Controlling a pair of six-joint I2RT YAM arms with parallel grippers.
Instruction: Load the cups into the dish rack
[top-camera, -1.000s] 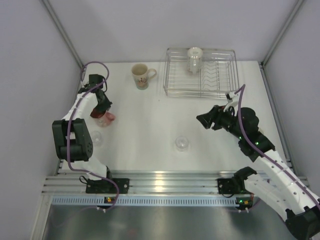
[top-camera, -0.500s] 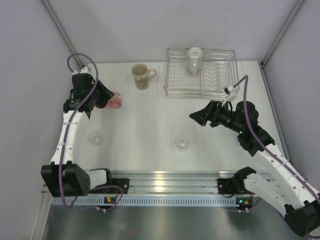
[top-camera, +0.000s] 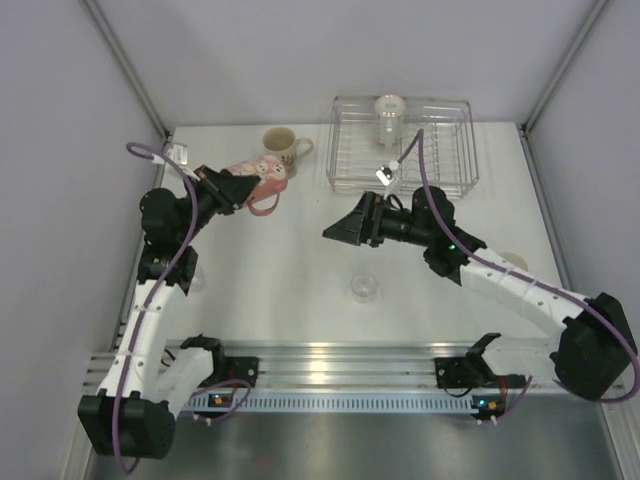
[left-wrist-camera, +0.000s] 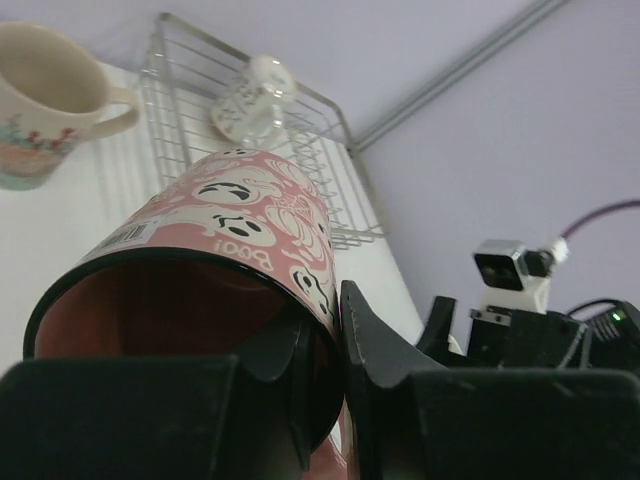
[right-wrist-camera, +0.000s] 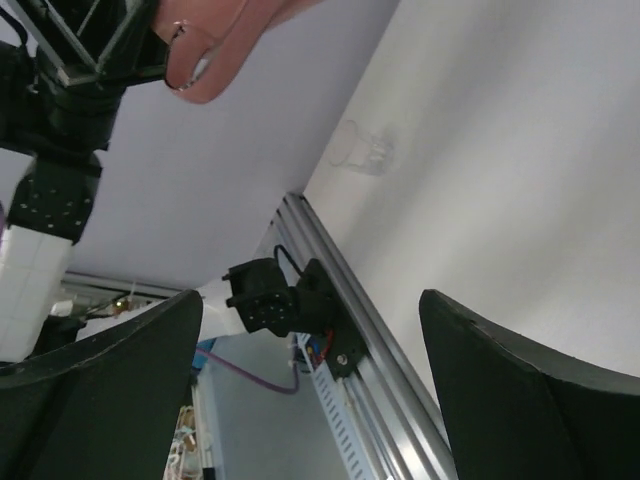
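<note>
My left gripper (top-camera: 238, 187) is shut on the rim of a pink patterned cup (top-camera: 262, 180) and holds it tilted in the air, just in front of the cream floral mug (top-camera: 280, 146). In the left wrist view one finger is inside the pink cup (left-wrist-camera: 240, 220) and one outside, at the gripper (left-wrist-camera: 335, 300). The silver wire dish rack (top-camera: 440, 165) stands at the back right with a pale clear cup (top-camera: 389, 116) in it. My right gripper (top-camera: 342, 229) is open and empty, pointing left toward the pink cup. A small clear glass (top-camera: 364, 288) stands mid-table.
A second small clear glass (top-camera: 190, 276) stands at the left, partly behind my left arm. A pale round object (top-camera: 513, 260) peeks out behind my right arm. The right wrist view shows the pink cup's handle (right-wrist-camera: 215, 50), a clear glass (right-wrist-camera: 365, 150) and the front rail (right-wrist-camera: 350, 330).
My left gripper has lifted the pink cup from the left side of the table and carried it right, toward the mug. My right arm has swung left toward it.
</note>
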